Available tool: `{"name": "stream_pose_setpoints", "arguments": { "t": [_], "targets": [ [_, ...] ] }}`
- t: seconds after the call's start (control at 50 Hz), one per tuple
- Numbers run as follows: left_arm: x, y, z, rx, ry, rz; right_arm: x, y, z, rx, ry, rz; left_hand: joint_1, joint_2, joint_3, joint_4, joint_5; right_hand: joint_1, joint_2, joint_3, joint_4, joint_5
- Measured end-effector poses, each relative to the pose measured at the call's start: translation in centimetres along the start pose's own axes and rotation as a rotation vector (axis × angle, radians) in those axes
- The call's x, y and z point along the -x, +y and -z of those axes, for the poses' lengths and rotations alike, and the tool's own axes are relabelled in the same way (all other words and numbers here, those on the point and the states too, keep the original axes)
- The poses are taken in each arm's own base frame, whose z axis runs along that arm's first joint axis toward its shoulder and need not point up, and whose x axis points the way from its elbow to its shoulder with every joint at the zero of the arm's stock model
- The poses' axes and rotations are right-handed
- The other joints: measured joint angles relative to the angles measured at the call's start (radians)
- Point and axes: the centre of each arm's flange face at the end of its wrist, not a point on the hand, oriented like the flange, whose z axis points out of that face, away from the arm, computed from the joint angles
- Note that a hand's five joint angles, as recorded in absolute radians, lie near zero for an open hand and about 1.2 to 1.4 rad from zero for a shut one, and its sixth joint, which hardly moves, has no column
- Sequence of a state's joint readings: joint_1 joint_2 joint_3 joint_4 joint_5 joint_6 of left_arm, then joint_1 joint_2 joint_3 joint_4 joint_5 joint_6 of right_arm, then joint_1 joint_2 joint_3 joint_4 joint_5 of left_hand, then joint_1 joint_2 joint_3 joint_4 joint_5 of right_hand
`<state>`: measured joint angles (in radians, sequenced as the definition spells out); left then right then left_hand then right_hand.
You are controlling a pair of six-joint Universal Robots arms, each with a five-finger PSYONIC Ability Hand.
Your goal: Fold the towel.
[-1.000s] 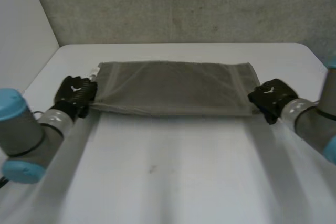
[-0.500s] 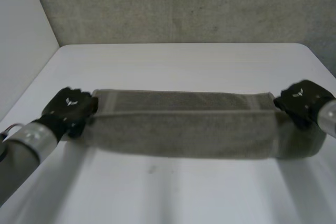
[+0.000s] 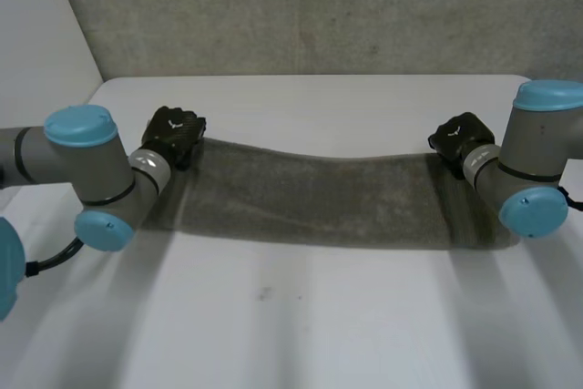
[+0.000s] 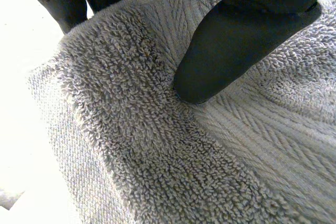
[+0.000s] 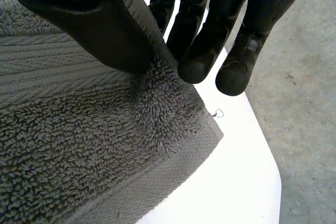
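Hands (image 3: 175, 134) (image 3: 460, 138) pinching towel (image 3: 319, 193) ends, seemingly aloft

The white table (image 3: 301, 321) bears one grey towel (image 3: 319, 199), drawn out as a long band from the left hand (image 3: 175, 133) to the right hand (image 3: 458, 139). Its upper edge sags between them. Its lower edge rests on the tabletop.

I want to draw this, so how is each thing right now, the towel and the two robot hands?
towel: stretched wide between both hands, sagging in the middle.
left hand: shut on the towel, thumb and fingers pinching one end.
right hand: shut on the towel, thumb and fingers pinching the other end.
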<state>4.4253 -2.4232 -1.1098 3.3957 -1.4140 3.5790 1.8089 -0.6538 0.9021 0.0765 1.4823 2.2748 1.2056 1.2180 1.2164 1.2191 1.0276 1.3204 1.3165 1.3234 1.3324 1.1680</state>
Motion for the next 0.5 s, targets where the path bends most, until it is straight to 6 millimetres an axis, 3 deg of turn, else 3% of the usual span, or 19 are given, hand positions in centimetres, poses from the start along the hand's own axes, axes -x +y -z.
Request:
{"name": "stream_pose_setpoints", "arguments": {
  "t": [0.04, 0.06, 0.1, 0.12, 0.14, 0.18, 0.32, 0.4, 0.5],
  "targets": [
    [0.0, 0.1, -0.3, 0.002, -0.003, 0.0, 0.0, 0.1, -0.4, -0.002, 0.005, 0.001, 0.0, -0.001, 0.0, 0.0, 0.0, -0.092, -0.095, -0.098, -0.107, -0.12],
    [0.0, 0.2, -0.5, 0.005, -0.004, 0.0, 0.0, 0.1, -0.5, -0.005, 0.009, 0.001, -0.014, -0.022, -0.021, -0.011, -0.005, -0.294, -0.303, -0.301, -0.309, -0.328],
    [0.0, 0.3, -0.6, 0.009, -0.004, 0.0, 0.0, 0.1, -0.8, -0.011, 0.017, 0.002, -0.233, -0.258, -0.229, -0.233, -0.216, -0.561, -0.569, -0.562, -0.549, -0.584],
    [0.0, 0.4, -0.7, 0.012, -0.004, 0.0, -0.1, 0.1, -1.1, -0.018, 0.027, 0.002, -0.436, -0.439, -0.433, -0.442, -0.429, -0.737, -0.742, -0.717, -0.723, -0.773],
    [0.0, 0.4, -0.7, 0.012, -0.004, 0.0, -0.1, 0.1, -1.1, -0.018, 0.027, 0.002, -0.436, -0.439, -0.433, -0.442, -0.429, -0.737, -0.742, -0.717, -0.723, -0.773],
    [0.0, 0.4, -0.7, 0.016, -0.005, 0.001, -0.5, -0.2, -1.5, -0.04, 0.061, 0.002, -0.868, -0.899, -0.89, -0.881, -0.874, -1.029, -1.033, -1.04, -1.046, -1.097],
    [0.3, -0.6, -0.1, 0.011, -0.008, 0.004, -3.6, -2.5, -1.0, -0.104, 0.174, -0.096, -1.029, -1.048, -1.045, -1.046, -1.0, -1.091, -1.067, -1.083, -1.081, -1.116],
    [0.6, -1.8, 1.3, 0.012, -0.009, 0.007, -6.5, -4.6, 1.2, -0.156, 0.223, -0.21, -1.03, -1.053, -1.05, -1.052, -1.003, -1.091, -1.067, -1.083, -1.081, -1.116],
    [0.9, -3.3, 4.1, 0.021, -0.007, 0.015, -8.1, -6.0, 4.5, -0.173, 0.227, -0.283, -1.035, -1.055, -1.051, -1.053, -1.003, -1.092, -1.066, -1.083, -1.081, -1.116]
  ]
}}
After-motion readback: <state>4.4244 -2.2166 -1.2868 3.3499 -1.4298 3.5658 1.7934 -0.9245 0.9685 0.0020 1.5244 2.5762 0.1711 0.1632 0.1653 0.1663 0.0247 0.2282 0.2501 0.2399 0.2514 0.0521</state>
